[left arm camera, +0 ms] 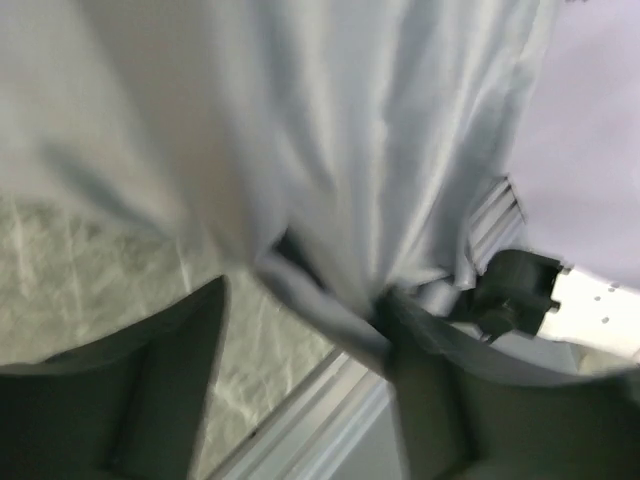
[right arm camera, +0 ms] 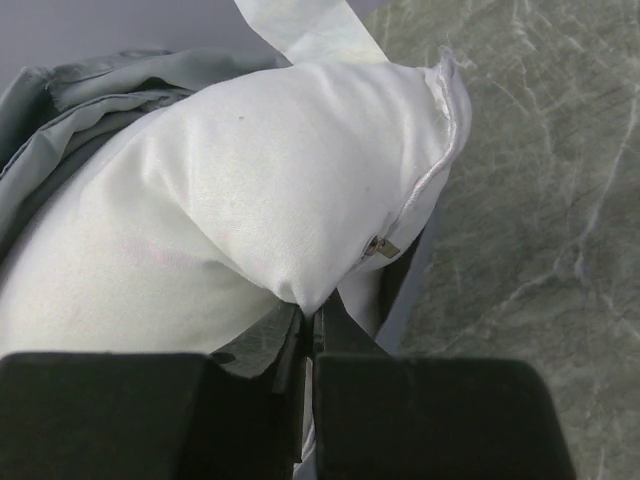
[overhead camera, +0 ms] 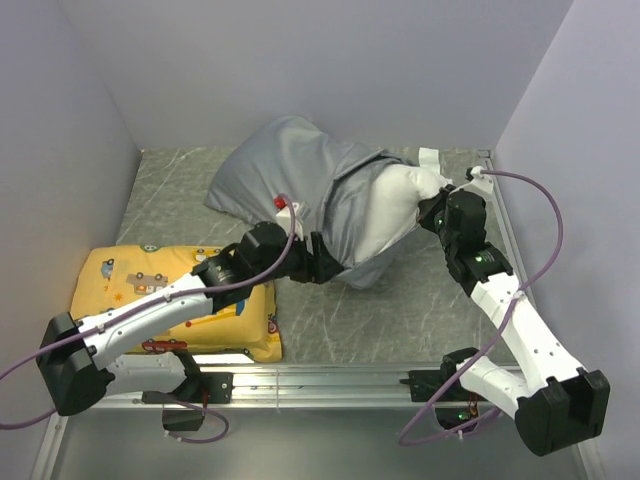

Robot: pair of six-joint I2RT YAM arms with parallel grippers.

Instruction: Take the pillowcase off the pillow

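Observation:
The grey pillowcase (overhead camera: 295, 175) lies bunched at the middle back of the table, still round the left part of the white pillow (overhead camera: 393, 215). The pillow's right end sticks out bare. My right gripper (overhead camera: 437, 207) is shut on a pinch of the pillow's white cloth (right arm camera: 250, 190) near its zip; the jaws meet (right arm camera: 312, 325). My left gripper (overhead camera: 322, 262) is at the pillowcase's near edge. In the left wrist view its jaws stand apart (left arm camera: 305, 385), and a fold of the grey pillowcase (left arm camera: 330, 180) hangs against the right finger (left arm camera: 450, 390).
A yellow cartoon-vehicle pillow (overhead camera: 160, 285) lies at the front left under my left arm. A metal rail (overhead camera: 330, 380) runs along the near edge. Walls close in the left, back and right. Grey marbled table (overhead camera: 330, 320) shows in front of the pillow.

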